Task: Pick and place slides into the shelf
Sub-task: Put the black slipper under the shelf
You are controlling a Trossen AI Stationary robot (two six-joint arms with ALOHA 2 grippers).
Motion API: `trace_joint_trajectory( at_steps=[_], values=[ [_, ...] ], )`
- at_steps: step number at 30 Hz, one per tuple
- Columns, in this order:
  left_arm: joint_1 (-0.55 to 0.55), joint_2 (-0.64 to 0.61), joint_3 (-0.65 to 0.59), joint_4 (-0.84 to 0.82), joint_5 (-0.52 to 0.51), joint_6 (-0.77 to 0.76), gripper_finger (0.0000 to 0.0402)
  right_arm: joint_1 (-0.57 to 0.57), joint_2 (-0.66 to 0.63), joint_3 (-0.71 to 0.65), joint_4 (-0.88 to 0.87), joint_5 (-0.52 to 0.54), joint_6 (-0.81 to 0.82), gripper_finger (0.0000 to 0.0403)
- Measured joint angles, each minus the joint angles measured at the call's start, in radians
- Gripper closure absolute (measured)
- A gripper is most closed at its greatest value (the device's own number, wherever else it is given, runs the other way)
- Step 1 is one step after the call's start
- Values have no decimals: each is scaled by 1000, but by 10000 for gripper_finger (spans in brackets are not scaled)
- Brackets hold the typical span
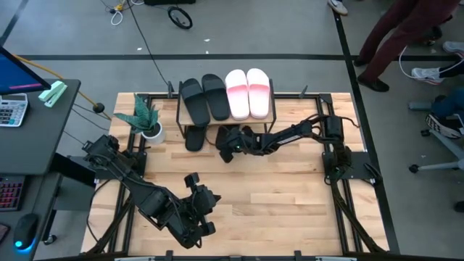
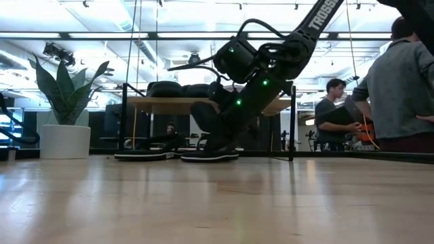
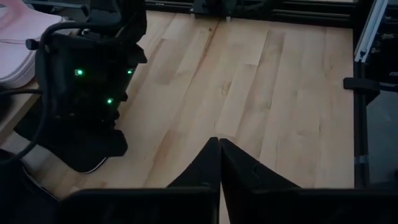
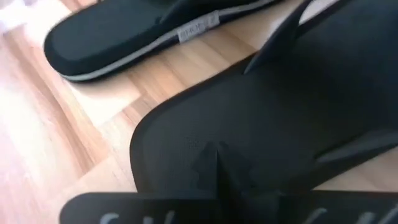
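The shelf [image 1: 274, 109] stands at the table's far side. Two black slides [image 1: 204, 98] and two pale pink slides [image 1: 248, 93] lie on its top board. Another black slide [image 1: 194, 138] lies flat on the table under the shelf's left half. Beside it a further black slide [image 1: 229, 143] lies sole down on the table [image 2: 210, 156]. My right gripper [image 1: 241, 141] is over this slide, reaching in from the table's right with fingers shut [image 4: 216, 163]. My left gripper [image 1: 193, 179] is shut and empty [image 3: 219, 163] near the table's front. My right gripper has its shut fingertips [image 4: 208, 165] on the black slide's footbed [image 4: 186, 137], behind the strap. It comes slanting down from the table's right. The slide lies flat on the table. Whether the tips press on it or only hover over it, I cannot tell.
A potted plant [image 1: 148, 119] in a white pot stands left of the shelf. Black frame rails [image 1: 341, 181] run along the table's sides. Open wood [image 1: 275, 196] lies between the two arms. People [image 2: 407, 88] stand beyond the table's far right corner.
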Motion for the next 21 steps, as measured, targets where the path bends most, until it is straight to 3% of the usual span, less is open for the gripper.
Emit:
trace_joint_trajectory(
  at_steps=[4,13,21],
  values=[
    [1,0,0,0,0,0,397,-20,4,-1,64,-21,-51,403],
    [2,0,0,3,0,-1,383,-70,4,1,90,-229,-153,403],
    [14,0,0,16,0,0,393,-20,3,1,117,-311,-176,403]
  ],
)
